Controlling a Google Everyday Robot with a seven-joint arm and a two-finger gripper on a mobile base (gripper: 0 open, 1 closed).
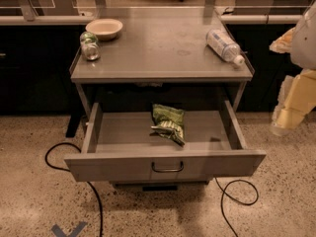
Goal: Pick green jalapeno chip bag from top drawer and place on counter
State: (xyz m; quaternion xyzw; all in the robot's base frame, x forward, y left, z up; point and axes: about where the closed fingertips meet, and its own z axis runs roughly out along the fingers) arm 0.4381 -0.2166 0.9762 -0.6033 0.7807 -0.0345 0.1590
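The green jalapeno chip bag (169, 124) lies crumpled in the middle of the top drawer (123, 168). The drawer is pulled fully open, with its dark wire handle (167, 168) facing me. The counter (163, 48) is the grey metal table top directly above the drawer. My gripper (281, 125) hangs at the far right edge of the camera view, to the right of the drawer and well above it. It is well apart from the bag and holds nothing that I can see.
On the counter a pale bowl (104, 28) stands at the back left. A green and silver drink can lies beside it, and a clear water bottle (224, 46) lies at the right. Black cables (94, 191) trail on the speckled floor. A pale ledge (39, 19) runs behind.
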